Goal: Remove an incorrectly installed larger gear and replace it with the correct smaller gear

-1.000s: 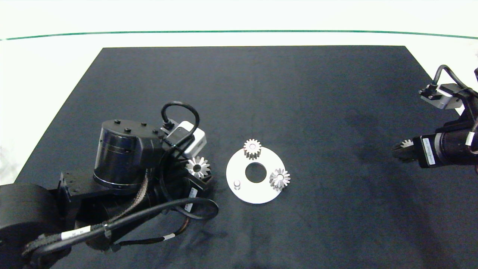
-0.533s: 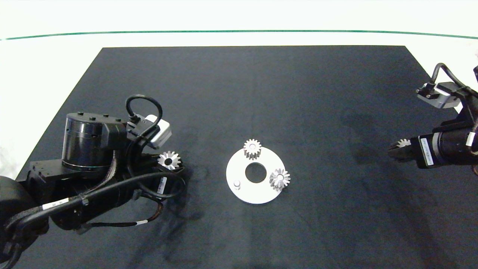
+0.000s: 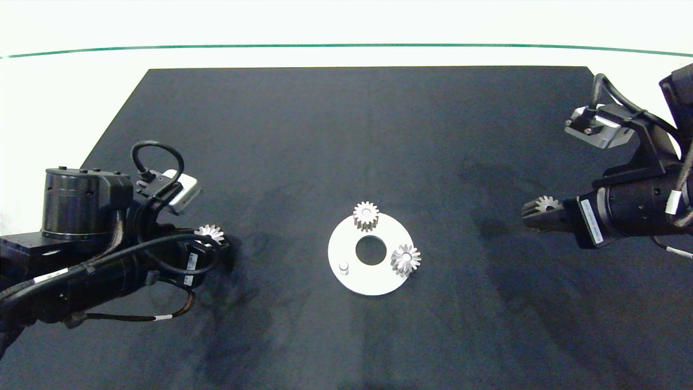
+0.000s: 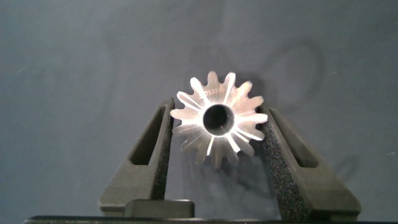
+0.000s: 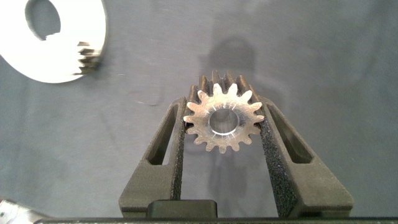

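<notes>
1. Since the earlier pictures, the larger gear has travelled away from the white plate toward the left side of the mat, and the smaller gear has come nearer to the plate from the right.
2. In the left wrist view, the larger gear sits between the foam pads of the left gripper, which pinch it by the tips of its long teeth.
3. The right gripper pinches the smaller gear in the same manner, above the black mat and well apart from the plate.
4. On the plate one empty peg stands near the rim; two other gears occupy the remaining places.
5. Risk one: both holds are on tooth tips only, so I judge either gear may rotate or slip out of the pads during motion.
6. Risk two: the smaller gear's hole must meet the peg exactly; a tilted gear probably jams on the peg top.
7. Risk three: when it descends, its teeth may land upon a neighbour's teeth instead of between them, and pressing may shift the loose plate.
</notes>
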Tool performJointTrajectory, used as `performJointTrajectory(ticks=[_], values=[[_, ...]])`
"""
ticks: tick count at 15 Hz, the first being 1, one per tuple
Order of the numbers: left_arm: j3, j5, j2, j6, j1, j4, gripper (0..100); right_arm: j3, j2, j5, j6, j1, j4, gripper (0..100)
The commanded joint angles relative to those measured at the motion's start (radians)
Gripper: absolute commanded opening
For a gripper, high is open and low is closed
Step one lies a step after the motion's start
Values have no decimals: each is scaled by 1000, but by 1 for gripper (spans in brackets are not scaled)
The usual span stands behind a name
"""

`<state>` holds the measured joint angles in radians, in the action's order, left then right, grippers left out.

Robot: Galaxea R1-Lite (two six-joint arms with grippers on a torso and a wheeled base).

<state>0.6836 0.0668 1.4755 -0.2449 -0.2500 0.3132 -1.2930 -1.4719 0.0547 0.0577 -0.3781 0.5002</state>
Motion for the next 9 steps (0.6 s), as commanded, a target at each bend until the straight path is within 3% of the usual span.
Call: performJointTrajectory(ticks=[1, 3, 5, 9], values=[[-19, -35, -43, -2, 60, 0, 100, -95, -70, 11, 16, -78, 49, 22], [-26, -70, -81, -2, 106, 0, 100, -150, -111, 31, 39, -136, 98, 22], [-33, -88, -133, -2, 156, -25, 100, -172, -150, 40, 59, -194, 103, 22], [-32, -137, -244, 1, 278, -77, 100, -213, -223, 86, 70, -318, 106, 22]])
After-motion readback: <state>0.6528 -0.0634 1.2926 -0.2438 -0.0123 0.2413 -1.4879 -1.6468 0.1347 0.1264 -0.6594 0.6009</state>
